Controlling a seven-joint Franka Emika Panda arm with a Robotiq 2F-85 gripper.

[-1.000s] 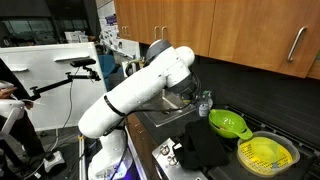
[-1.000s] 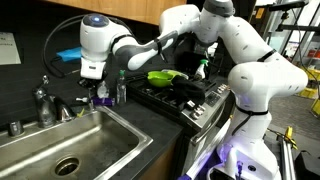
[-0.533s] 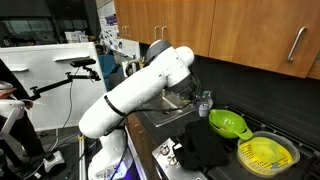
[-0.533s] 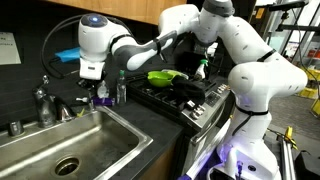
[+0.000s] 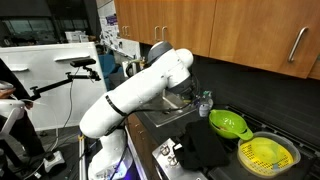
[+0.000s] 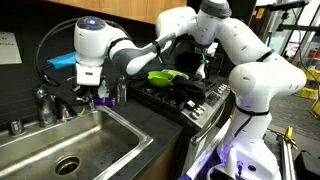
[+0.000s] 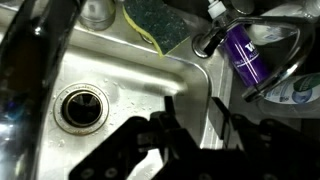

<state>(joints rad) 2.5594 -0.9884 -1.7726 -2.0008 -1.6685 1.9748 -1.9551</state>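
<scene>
Lowered slightly since before, the black claw point(image 7: 195, 110) hangs released and empty over the back edge of the stainless steel sink point(image 7: 130, 75), near the purple plastic bottle point(image 7: 243, 55).

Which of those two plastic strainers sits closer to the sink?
The green strainer, bright and bowl-shaped, is the one closer to the sink. The yellow strainer is paler and lies beyond it, farther away.

The gripper point(image 7: 192, 112) hangs over the sink point(image 7: 140, 80), the drain point(image 7: 83, 105) in its floor, a bottle point(image 7: 243, 55) beside its corner.
</scene>
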